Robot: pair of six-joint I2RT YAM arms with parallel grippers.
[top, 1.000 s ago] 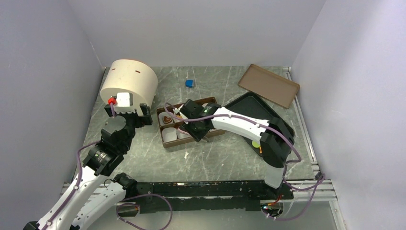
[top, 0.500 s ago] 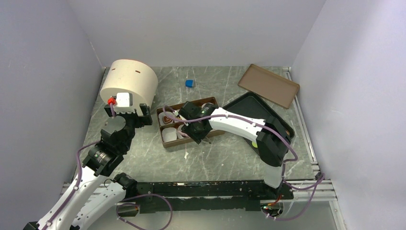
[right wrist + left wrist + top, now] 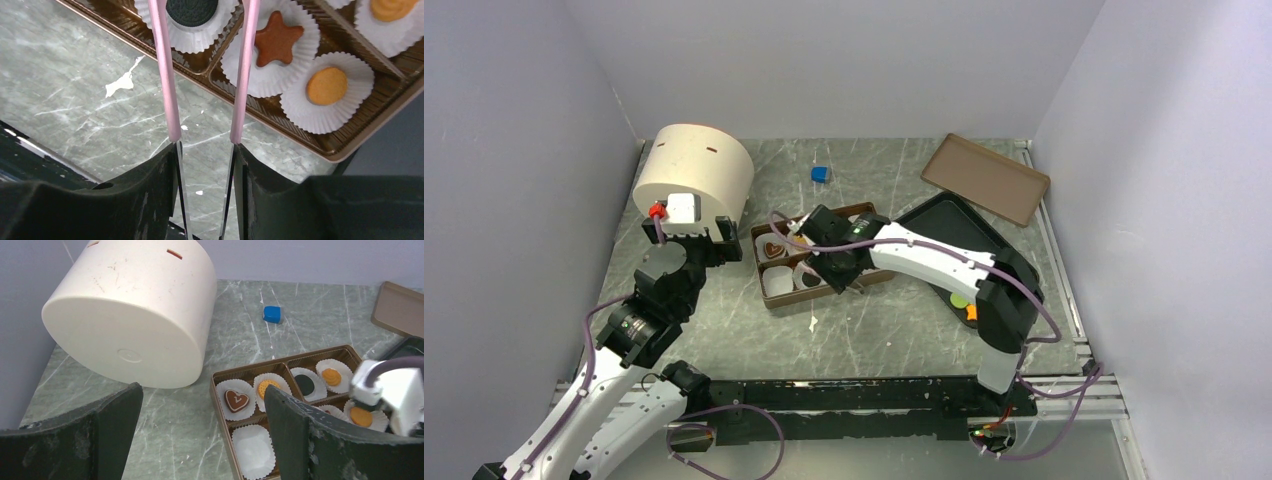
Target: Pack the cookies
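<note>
Flat cookies, a brown star (image 3: 278, 40), a smooth orange round (image 3: 326, 85) and a ridged black round (image 3: 192, 11), sit in fluted white paper cups (image 3: 312, 120) inside the glossy brown divided tray (image 3: 300, 141), in the upper half of the right wrist view. The right end effector (image 3: 205, 50), tipped with thin pink rods, is narrowly parted and empty. The left end effector (image 3: 203, 392) gapes wide and empty beside the cream cylinder (image 3: 135, 315) on the marbled worktop (image 3: 240, 325).
</note>
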